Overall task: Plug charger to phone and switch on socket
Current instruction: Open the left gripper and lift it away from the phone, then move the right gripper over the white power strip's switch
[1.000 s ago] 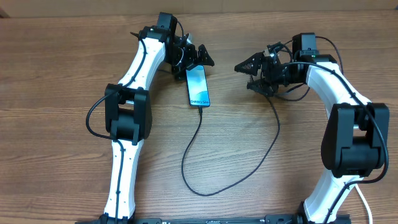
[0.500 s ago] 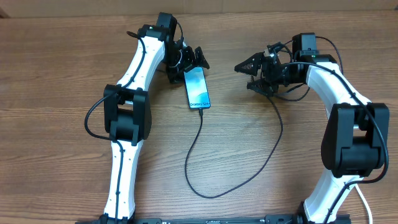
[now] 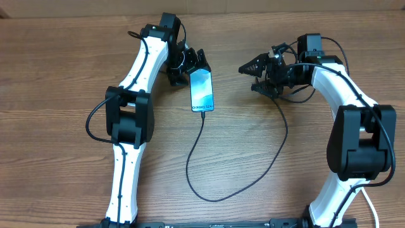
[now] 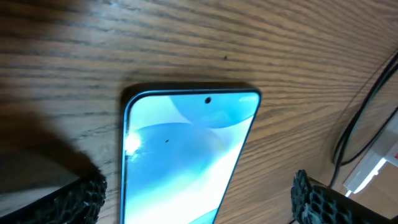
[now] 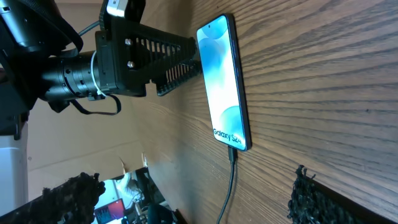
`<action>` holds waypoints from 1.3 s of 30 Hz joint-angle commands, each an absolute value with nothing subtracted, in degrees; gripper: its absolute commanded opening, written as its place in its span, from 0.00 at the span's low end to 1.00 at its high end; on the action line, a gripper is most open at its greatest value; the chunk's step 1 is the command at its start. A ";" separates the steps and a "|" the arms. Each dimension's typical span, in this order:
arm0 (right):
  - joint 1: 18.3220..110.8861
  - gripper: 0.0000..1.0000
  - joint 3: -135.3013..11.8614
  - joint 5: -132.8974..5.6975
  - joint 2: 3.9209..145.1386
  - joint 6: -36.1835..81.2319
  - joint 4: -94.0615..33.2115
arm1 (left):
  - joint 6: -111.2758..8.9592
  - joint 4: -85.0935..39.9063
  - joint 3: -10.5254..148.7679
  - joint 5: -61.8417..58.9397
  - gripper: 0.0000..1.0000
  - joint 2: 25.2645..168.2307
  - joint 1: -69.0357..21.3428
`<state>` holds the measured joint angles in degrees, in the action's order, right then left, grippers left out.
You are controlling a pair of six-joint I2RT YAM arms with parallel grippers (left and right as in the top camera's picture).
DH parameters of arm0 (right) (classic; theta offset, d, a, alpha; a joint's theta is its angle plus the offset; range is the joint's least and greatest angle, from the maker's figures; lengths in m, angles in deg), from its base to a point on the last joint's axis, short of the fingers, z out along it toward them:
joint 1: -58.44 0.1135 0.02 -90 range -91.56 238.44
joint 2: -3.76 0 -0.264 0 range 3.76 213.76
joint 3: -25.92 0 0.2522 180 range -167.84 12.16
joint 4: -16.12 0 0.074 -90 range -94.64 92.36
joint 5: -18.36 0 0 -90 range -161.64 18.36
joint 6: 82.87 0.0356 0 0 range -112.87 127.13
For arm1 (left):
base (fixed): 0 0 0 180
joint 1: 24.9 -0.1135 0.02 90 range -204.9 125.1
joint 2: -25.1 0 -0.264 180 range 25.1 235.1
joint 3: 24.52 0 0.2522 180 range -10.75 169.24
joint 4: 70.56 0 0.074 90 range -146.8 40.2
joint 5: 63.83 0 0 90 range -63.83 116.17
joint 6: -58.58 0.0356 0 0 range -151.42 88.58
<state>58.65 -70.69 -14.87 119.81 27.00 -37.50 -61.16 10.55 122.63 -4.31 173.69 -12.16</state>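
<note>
The phone [image 3: 202, 90] lies flat on the wooden table with its screen lit, and it also shows in the left wrist view [image 4: 186, 155] and the right wrist view [image 5: 222, 81]. The charger's black cable [image 3: 197, 177] is plugged into the phone's near end [image 5: 232, 154] and loops round toward my right arm. My left gripper [image 3: 192, 64] is open and straddles the phone's far end [image 4: 199, 202], with a gap on each side. My right gripper [image 3: 253, 73] is open and empty, to the right of the phone [image 5: 189, 199]. The socket shows only as a white piece [image 4: 373, 168].
Black cables [image 4: 357, 118] run beside the white piece at the right edge of the left wrist view. The table's far edge [image 3: 253, 6] runs along the top of the overhead view. My left gripper also shows in the right wrist view [image 5: 143, 59].
My left gripper has turned and settled closer over the phone's far end. The phone and the cable loop have shifted slightly. The right arm has not moved.
</note>
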 commanded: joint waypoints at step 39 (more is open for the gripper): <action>58.39 1.00 -71.76 -16.14 119.50 26.57 -36.03 | -45.55 28.69 122.39 29.35 1.00 126.07 -7.25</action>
